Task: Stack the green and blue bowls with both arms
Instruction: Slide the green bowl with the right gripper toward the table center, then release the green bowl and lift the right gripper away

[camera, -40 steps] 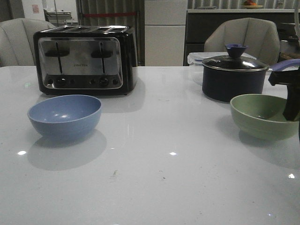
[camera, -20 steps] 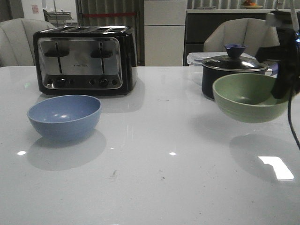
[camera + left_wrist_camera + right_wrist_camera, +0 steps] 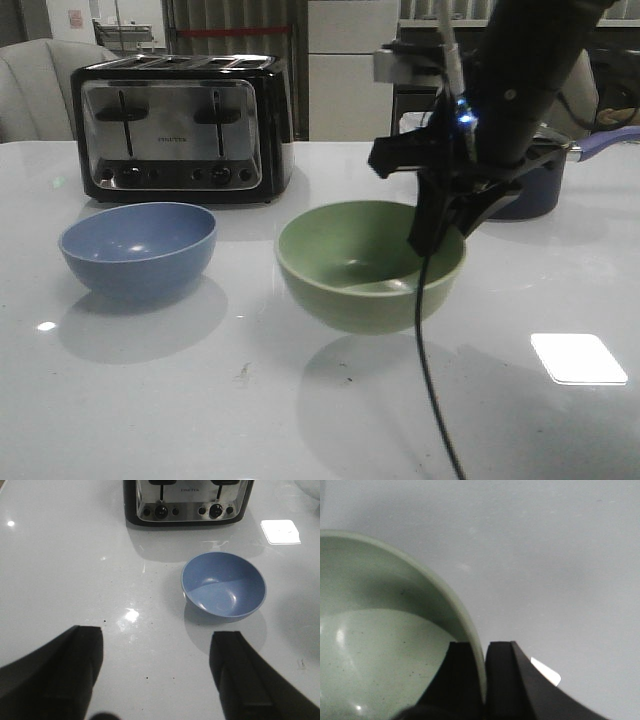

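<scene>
The right gripper (image 3: 437,232) holds the green bowl (image 3: 368,262) above the white table (image 3: 300,420), its jaws clamped on the rim, one finger inside and one outside. The bowl is pale, matte and round. The blue bowl (image 3: 138,248) rests on the table before the toaster (image 3: 182,125). The left gripper (image 3: 157,667) hovers with jaws wide apart.

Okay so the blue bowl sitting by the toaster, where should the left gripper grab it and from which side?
Probably by the rim. The blue bowl sits upright and open on the table, its thin wall free all round. The left gripper is open, so come from above, one finger inside and one outside the near edge, much as the right gripper pinches the green bowl.
</scene>
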Tool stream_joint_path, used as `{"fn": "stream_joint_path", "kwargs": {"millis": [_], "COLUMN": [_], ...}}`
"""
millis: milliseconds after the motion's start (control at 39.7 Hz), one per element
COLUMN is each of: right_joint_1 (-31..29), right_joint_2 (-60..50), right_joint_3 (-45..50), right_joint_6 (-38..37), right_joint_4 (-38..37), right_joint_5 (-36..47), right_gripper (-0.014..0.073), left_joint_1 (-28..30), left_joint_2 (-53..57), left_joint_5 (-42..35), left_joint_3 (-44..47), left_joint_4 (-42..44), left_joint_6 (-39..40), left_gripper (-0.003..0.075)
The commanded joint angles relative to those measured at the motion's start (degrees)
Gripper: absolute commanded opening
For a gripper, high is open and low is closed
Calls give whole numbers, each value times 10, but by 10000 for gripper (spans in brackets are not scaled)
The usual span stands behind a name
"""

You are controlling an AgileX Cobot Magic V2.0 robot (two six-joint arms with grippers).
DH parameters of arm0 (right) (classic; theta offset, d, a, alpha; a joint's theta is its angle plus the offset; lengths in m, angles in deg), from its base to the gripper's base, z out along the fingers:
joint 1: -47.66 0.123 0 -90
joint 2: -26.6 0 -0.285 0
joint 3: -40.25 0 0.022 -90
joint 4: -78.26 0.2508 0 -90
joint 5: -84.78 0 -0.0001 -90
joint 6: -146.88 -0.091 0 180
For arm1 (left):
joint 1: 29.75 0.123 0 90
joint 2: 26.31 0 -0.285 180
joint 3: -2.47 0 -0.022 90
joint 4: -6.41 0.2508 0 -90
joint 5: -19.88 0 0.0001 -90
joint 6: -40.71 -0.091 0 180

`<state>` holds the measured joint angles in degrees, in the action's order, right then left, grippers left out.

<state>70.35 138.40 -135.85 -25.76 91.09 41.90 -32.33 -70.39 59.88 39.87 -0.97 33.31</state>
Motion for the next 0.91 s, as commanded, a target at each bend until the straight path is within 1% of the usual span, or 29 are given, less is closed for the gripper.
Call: {"fn": "stream_joint_path", "kwargs": {"millis": [0, 201, 277, 428, 503, 579, 680, 881], "right_joint_1": [16, 29, 29, 29, 29, 29, 29, 29], "right_joint_2": [-13, 8, 8, 8, 8, -10, -63, -199], "right_joint_3": [-16, -16, -16, -16, -16, -16, -9, 68], "right_joint_6": [7, 7, 7, 7, 7, 8, 24, 67], "right_joint_4": [17, 21, 23, 23, 23, 14, 2, 2], "right_joint_5": [23, 26, 26, 27, 37, 50, 53, 82], "right_gripper": [77, 92, 155, 361, 429, 435, 435, 435], "left_joint_1": [-1, -1, -1, -1, -1, -1, -1, -1], "left_joint_2": [-4, -4, -4, -4, -4, -4, -4, -4], "left_joint_5": [-43, -43, -43, -43, -43, -43, -43, -43], "left_joint_3": [-18, -18, -18, -18, -18, -18, -18, -18], "left_joint_4": [-8, -8, -8, -8, -8, -8, -8, -8], "left_joint_6": [3, 3, 3, 3, 3, 3, 3, 3], "left_gripper": [517, 517, 517, 517, 517, 517, 517, 517]}}
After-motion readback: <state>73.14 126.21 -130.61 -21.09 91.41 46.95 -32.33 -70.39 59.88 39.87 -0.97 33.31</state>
